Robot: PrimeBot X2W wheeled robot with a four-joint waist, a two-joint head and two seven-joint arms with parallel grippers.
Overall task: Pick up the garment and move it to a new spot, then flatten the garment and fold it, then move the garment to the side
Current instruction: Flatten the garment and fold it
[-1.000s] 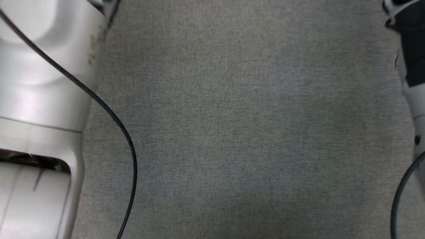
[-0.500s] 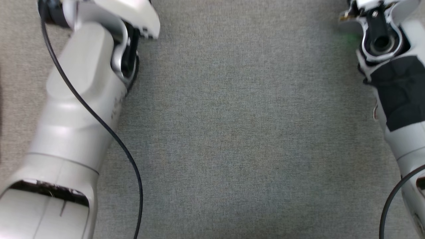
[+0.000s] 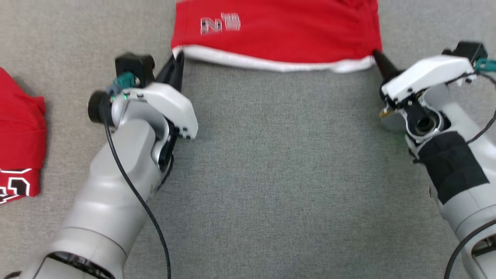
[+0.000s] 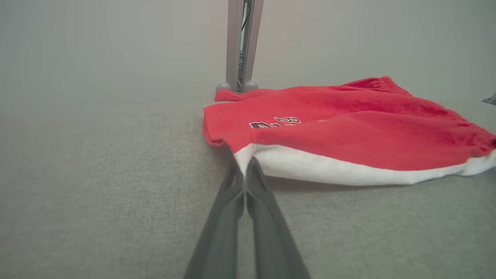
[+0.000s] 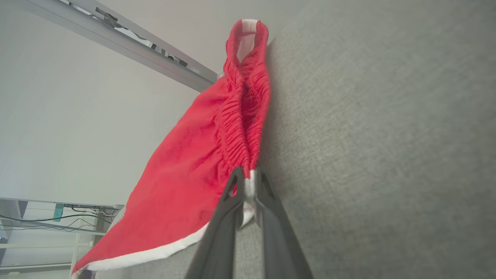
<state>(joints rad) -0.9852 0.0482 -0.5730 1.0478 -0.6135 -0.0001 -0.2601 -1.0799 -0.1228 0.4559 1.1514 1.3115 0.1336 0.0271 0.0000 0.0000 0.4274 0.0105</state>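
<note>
The garment (image 3: 279, 31) is a red piece with a white band along its near edge and a grey number print, lying across the top of the head view on the grey cloth surface. My left gripper (image 3: 179, 57) is shut on the garment's near left corner; the left wrist view shows its fingertips (image 4: 244, 166) pinching the white band of the garment (image 4: 348, 131). My right gripper (image 3: 376, 55) is shut on the near right corner, where the right wrist view shows the fingers (image 5: 248, 182) clamped on the white edge below the gathered red waistband (image 5: 240, 128).
Another red garment (image 3: 17, 143) with white lettering lies folded at the left edge. The grey fabric surface (image 3: 286, 174) stretches between my two arms. A metal post (image 4: 240, 42) stands behind the surface's far edge.
The head camera has tilted up: earlier frames showed bare grey surface and forearms, now both grippers and the red garment are in view. No separate motion of the garment can be told.
</note>
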